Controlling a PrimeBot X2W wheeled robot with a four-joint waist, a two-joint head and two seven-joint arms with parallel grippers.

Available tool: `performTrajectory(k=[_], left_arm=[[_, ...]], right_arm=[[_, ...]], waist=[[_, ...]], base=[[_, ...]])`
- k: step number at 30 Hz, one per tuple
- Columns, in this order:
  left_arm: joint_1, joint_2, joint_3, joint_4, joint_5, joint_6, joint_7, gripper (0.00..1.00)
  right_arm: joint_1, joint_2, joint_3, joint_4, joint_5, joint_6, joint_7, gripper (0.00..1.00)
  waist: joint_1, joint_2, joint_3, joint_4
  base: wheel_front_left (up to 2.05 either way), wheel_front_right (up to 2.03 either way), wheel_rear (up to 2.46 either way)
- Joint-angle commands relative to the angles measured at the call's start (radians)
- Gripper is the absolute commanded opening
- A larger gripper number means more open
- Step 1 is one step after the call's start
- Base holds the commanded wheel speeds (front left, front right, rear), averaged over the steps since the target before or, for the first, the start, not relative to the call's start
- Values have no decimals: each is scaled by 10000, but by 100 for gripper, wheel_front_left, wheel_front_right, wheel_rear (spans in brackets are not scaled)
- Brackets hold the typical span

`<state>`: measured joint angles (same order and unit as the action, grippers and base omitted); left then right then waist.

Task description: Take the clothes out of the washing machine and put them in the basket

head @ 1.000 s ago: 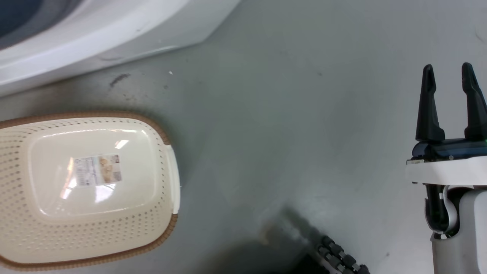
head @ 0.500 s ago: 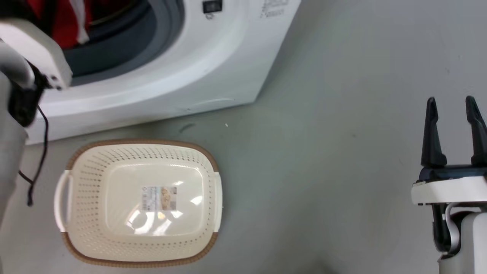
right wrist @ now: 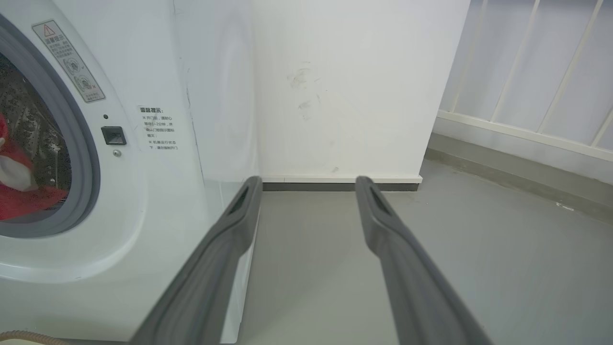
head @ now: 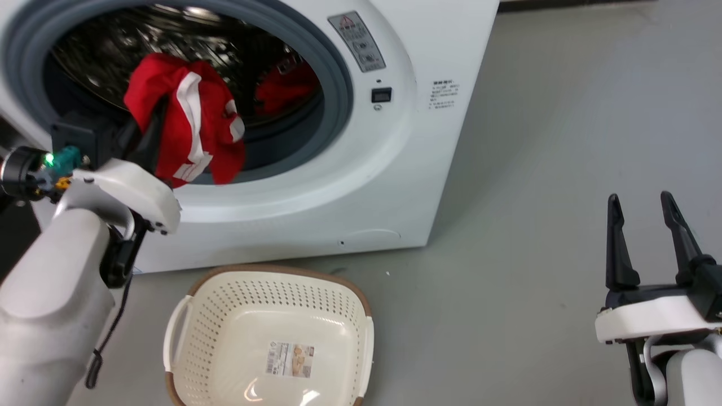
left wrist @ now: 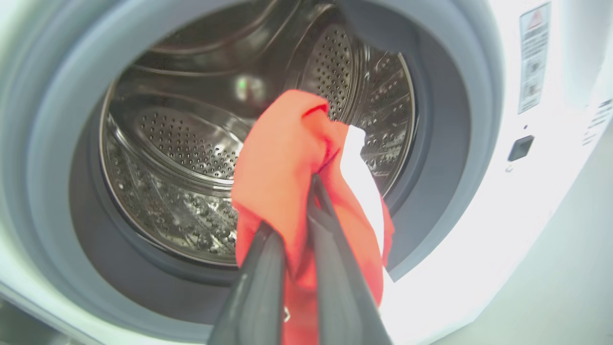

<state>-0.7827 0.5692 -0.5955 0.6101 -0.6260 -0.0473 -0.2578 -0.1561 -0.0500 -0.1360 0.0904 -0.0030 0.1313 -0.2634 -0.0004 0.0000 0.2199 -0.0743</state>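
Left gripper (left wrist: 299, 211) clamps a thin fold of red jersey (head: 197, 129); you risk slip or gasket (head: 340, 90) snag before the near basket (head: 271, 269).

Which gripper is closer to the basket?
Left. The left gripper holds a jersey at the washer mouth, above the basket; the right gripper is open, far off to its right.

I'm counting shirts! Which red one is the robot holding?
The front jersey, pinched in the left end effector at the porthole; the other jersey lies deeper inside.
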Motion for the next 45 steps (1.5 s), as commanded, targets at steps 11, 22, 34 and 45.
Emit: performTrajectory(k=[11,22,34,45], left_arm=[[3374,89,1421,-4222,387,1456,-76,0],[5882,61,1214,-5660,160,2172,151,0],[5242,-460,274,-2192,289,1257,415,0],[3142,-1309,-314,1839,553,142,430,0]], right_arm=[[776,0,4,134,-6,-10,-21,100],[1022,2,44,18,-101,-10,-21,100],[249,4,157,-393,-40,-10,-22,100],[-422,7,338,-783,-8,-10,-21,100]], waist=[[4,0,-1486,575],[4,0,-1357,397],[4,0,902,-271],[4,0,3378,-1098]], base=[[0,0,0],[0,0,0],[0,0,0],[0,0,0]])
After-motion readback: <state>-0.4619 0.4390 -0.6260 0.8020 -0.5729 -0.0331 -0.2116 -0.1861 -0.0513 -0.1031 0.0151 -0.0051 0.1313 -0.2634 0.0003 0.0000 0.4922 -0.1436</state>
